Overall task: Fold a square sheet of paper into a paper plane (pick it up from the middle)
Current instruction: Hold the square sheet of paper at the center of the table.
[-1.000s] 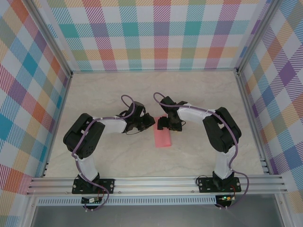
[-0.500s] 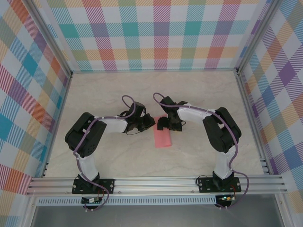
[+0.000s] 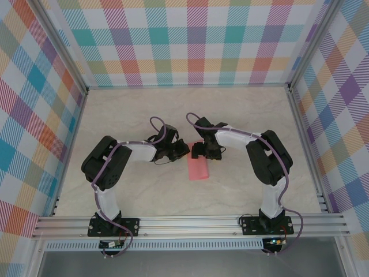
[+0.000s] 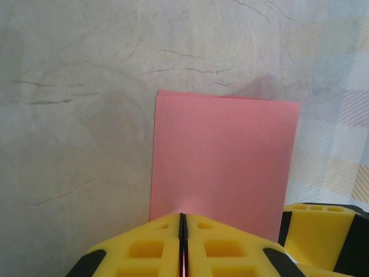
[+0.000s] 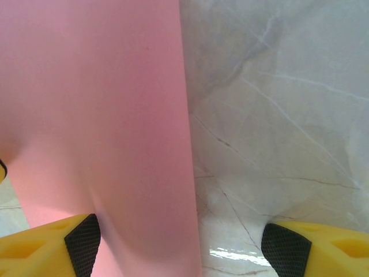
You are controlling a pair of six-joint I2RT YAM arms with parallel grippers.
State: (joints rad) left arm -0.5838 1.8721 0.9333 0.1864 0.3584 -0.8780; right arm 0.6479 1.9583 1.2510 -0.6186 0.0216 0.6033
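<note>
Right, the salmon-pink sheet of paper (image 3: 199,168) lies flat on the marble-look desk (image 3: 248,115), folded into a narrow rectangle, near the middle and between the 2 arms. From above, both hands meet at its far end: the left hand (image 3: 184,149) reaches in from the left and the right hand (image 3: 198,152) from the right, just beside each other. On the left wrist camera the left hand's yellow pads are pressed together with only a thin dark slit between them, right over the sheet. Whether any paper is caught in that slit, I cannot tell. A second layer peeks out along the sheet's far edge there. On the right wrist camera the right hand is spread wide. 1 yellow finger (image 5: 46,245) sits low against the pink and the other is out over bare desk, with the sheet's long straight edge running up between them.
</note>
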